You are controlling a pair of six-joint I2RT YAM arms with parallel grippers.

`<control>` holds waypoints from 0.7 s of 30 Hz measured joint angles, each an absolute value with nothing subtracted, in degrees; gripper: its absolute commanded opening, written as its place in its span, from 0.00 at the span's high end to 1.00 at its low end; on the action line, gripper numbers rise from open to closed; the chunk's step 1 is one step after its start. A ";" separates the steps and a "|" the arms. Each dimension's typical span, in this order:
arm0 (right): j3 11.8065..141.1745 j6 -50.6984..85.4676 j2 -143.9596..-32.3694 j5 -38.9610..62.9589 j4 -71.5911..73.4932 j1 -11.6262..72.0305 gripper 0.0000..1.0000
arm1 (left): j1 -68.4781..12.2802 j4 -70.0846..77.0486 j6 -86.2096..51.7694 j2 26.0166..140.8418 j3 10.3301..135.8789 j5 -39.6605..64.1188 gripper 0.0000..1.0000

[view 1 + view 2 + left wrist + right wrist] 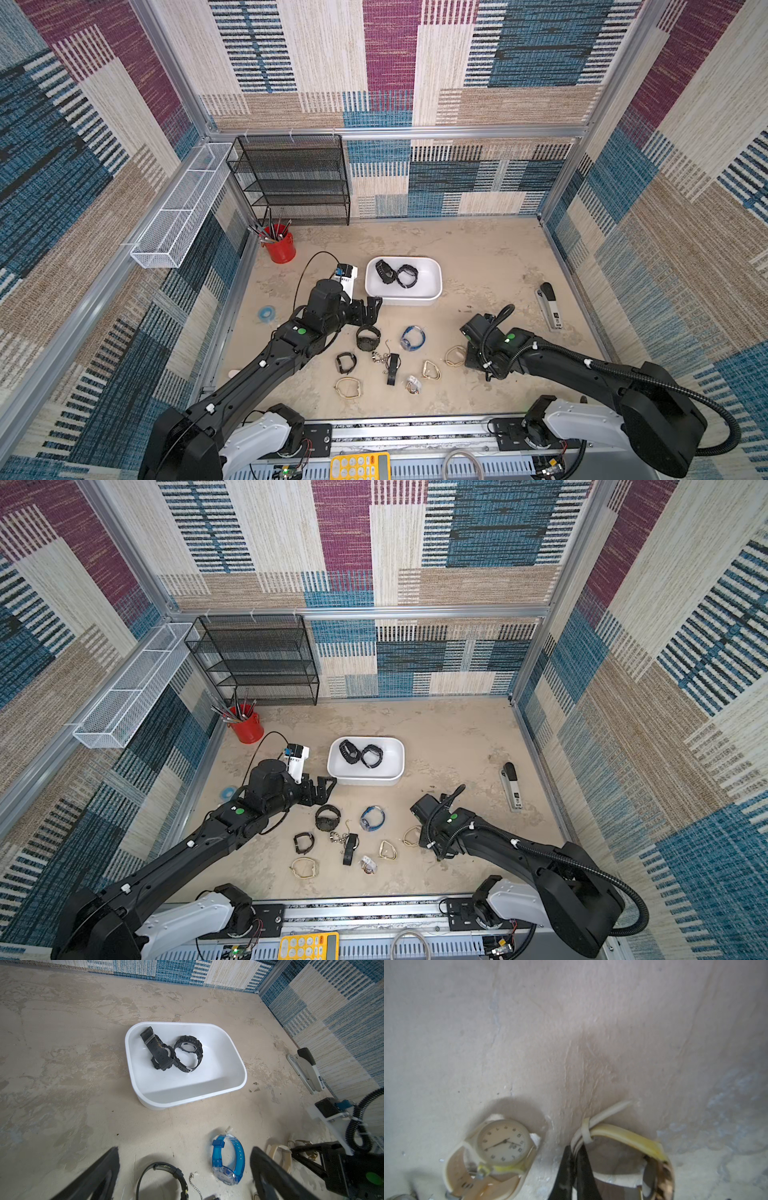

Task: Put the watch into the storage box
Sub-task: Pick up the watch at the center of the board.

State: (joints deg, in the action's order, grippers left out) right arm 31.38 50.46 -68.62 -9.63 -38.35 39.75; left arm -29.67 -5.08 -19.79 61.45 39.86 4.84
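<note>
The white storage box (402,297) (365,778) (187,1100) sits mid-table with two black watches (384,271) (160,1053) inside. A cream-strapped watch with a gold case (618,1129) (455,356) lies on the table, and my right gripper (575,1153) is shut on its doubled strap. In both top views the right wrist hides those fingers. My left gripper (372,307) (185,1151) stands open just in front of the box's near left corner, holding nothing. Below it lie a black watch (368,337) and a blue watch (412,338) (228,1159).
More watches lie loose in front: a cream one with a round dial (503,1142), a small black one (345,362), a gold-cream one (348,387), a black strap (392,368). A red cup (280,245), black mesh shelf (291,178) and stapler (549,305) stand around.
</note>
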 measured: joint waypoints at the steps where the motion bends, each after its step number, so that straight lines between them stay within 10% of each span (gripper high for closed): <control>1: 31.90 50.46 -68.62 -9.76 -38.44 39.72 1.00 | -29.67 -5.23 -19.79 60.95 39.59 4.84 0.02; 21: 59.40 34.35 -78.72 -15.97 -37.71 39.66 1.00 | -29.67 -9.52 -23.20 55.79 34.72 4.67 0.03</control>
State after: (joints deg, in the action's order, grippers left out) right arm 59.40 34.35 -78.72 -15.97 -37.71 39.66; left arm -29.67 -9.52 -23.20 55.79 34.72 4.67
